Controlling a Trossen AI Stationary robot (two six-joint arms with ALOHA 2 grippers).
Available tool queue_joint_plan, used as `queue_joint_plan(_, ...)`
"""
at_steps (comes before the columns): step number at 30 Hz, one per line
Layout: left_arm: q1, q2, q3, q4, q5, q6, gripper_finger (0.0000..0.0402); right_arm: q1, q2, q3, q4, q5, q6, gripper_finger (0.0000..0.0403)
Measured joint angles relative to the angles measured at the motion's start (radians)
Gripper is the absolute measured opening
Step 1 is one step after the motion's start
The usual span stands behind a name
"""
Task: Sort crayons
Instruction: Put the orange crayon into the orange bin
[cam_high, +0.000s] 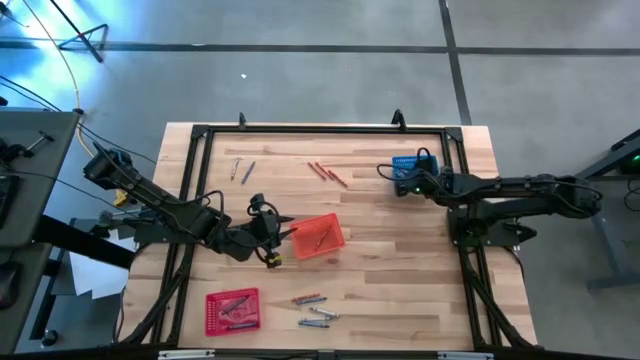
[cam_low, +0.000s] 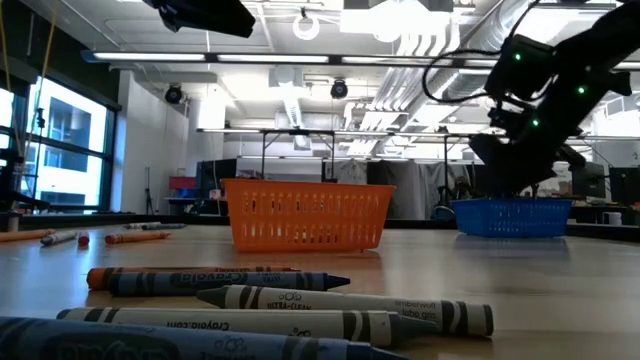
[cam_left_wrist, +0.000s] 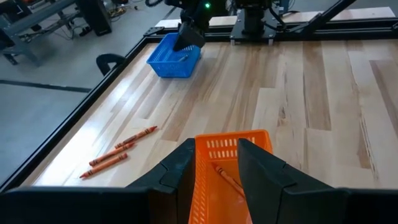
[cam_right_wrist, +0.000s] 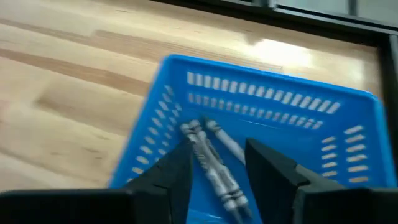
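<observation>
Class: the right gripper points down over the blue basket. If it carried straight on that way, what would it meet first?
Most likely the grey crayons lying in the blue basket, right beyond the right gripper; its open jaws frame them, though depth is unclear.

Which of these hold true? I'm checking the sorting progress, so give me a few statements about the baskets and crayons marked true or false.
1. The blue mesh basket holds grey crayons. True.
2. The right gripper hangs over the orange mesh basket. False: over the blue one.
3. Three loose orange crayons lie on the wooden table. True.
4. The orange basket is empty. False: one orange crayon lies inside.
</observation>
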Motion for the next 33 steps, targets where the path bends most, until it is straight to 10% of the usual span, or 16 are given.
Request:
queue_joint_plan(15,0.000,0.021,-0.001,0.000,0.002,-0.011,0.0106,0.151,0.000,0.284,0.107,-0.348,-0.171,0.0161)
queue_joint_plan(33,0.001,0.129,0.000,0.296,0.202,0.245,0.0106,0.750,0.202,0.301,0.299,-0.040,0.078,0.0161)
